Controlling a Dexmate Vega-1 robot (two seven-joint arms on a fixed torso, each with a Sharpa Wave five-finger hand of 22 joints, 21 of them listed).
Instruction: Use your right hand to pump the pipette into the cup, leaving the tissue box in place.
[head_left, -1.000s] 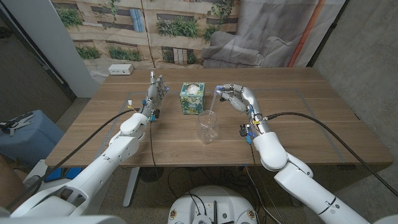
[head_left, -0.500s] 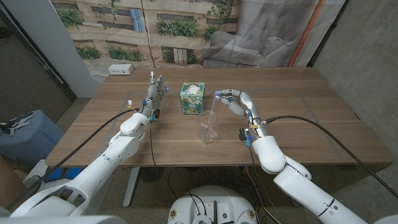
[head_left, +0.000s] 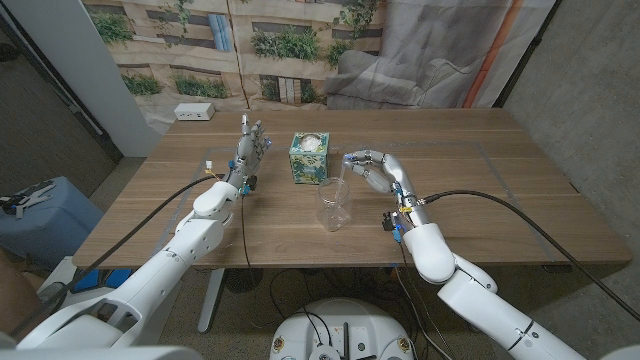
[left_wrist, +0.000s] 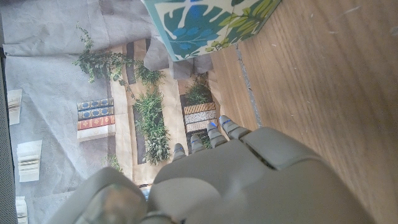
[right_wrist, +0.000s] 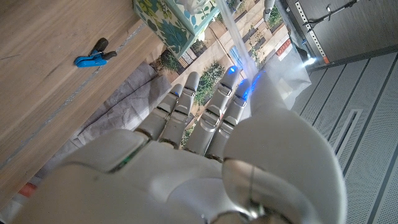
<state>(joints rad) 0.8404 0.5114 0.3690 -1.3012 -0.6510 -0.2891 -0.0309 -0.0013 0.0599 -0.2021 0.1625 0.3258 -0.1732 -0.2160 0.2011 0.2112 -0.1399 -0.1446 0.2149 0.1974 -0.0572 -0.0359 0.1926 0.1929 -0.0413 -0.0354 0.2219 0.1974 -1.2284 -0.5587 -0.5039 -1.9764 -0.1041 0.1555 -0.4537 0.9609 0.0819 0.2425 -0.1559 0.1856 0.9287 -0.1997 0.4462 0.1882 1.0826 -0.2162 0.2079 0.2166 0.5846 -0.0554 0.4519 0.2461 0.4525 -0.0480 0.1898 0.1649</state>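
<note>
A clear plastic cup (head_left: 332, 206) stands upright near the table's middle. Just behind it sits a teal leaf-patterned tissue box (head_left: 308, 157), also seen in the wrist views (left_wrist: 205, 25) (right_wrist: 166, 17). My right hand (head_left: 373, 170) hovers right of and above the cup and pinches the bulb of a clear pipette (head_left: 344, 170). The pipette's thin stem (right_wrist: 235, 38) points down toward the cup's mouth. My left hand (head_left: 250, 150) stands left of the tissue box with its fingers (left_wrist: 214, 134) apart and upright, holding nothing.
A small blue clip (right_wrist: 91, 58) lies on the wood beside the tissue box. A white power strip (head_left: 195, 112) sits at the far left corner. Black cables run along both arms. A printed backdrop hangs behind the table (head_left: 500, 190).
My right hand has come down and nearer with the pipette, bringing the stem closer to the cup's mouth. The left hand, cup and tissue box have stayed put.
</note>
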